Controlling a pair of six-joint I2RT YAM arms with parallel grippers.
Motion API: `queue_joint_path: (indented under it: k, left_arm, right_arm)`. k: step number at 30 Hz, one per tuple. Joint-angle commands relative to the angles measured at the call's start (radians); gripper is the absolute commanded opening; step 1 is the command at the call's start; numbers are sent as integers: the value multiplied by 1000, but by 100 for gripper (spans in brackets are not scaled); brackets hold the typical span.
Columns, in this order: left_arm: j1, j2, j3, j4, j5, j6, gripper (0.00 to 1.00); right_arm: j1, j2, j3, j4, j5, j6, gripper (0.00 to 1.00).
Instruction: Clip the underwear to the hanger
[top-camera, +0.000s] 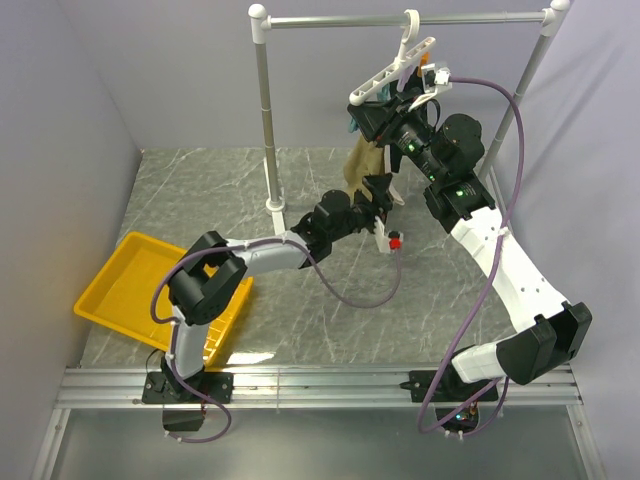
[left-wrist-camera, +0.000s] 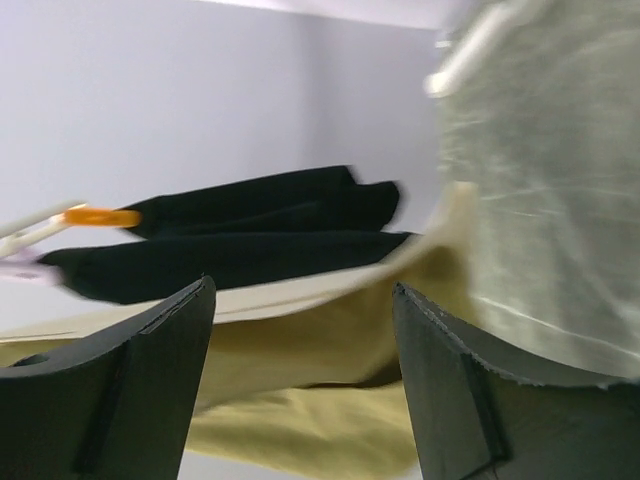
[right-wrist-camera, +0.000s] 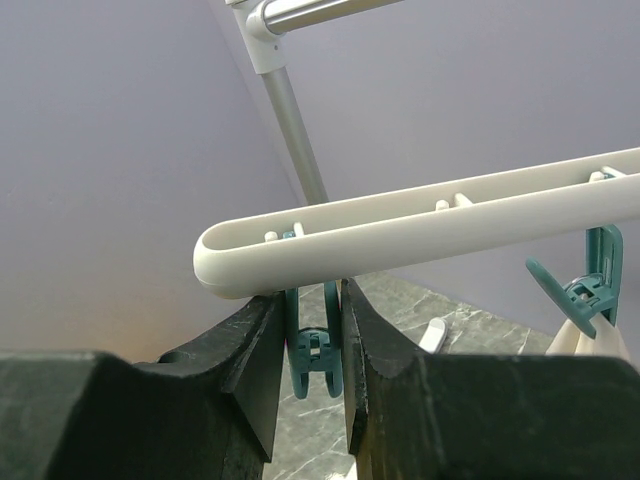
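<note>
The white hanger (top-camera: 395, 68) hangs by its hook from the silver rail and slants down to the left. My right gripper (top-camera: 368, 118) is at its lower end. In the right wrist view the gripper (right-wrist-camera: 312, 300) is shut on a teal clip (right-wrist-camera: 314, 350) under the hanger bar (right-wrist-camera: 420, 225). The tan underwear (top-camera: 362, 160) hangs just below that end; I cannot tell whether a clip holds it. My left gripper (top-camera: 384, 196) is at its lower edge. In the left wrist view it (left-wrist-camera: 302, 290) is open, with the tan fabric (left-wrist-camera: 320, 350) just beyond the fingers.
A second teal clip (right-wrist-camera: 585, 290) hangs further along the bar, and an orange clip (left-wrist-camera: 100, 216) shows at the left. Black shapes (left-wrist-camera: 250, 240) lie behind the fabric. The rail's left post (top-camera: 265, 120) stands close by. A yellow tray (top-camera: 130, 280) sits at the front left.
</note>
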Motion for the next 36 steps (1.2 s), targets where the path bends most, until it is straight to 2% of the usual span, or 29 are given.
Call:
queue_joint_path:
  k: [1,7,18,28,36]
  left_arm:
    - [11,24,96,111,-24,6,77]
    - [10,-13,46,105,59,-3,77]
    - [10,44,121,82,-35,33,76]
    - [13,50,118,94,-45,67,76]
    - [19,97,147,70,-39,156,75]
  right_arm:
    - [5,-30,16,24,23,-18,0]
    - [4,-34,11,25,23,-24,0]
    - [5,-30,8,32,20,-22,0]
    - [5,-25,14,29,17,-22,0]
    - [5,-42,-13,32,23,-41,0]
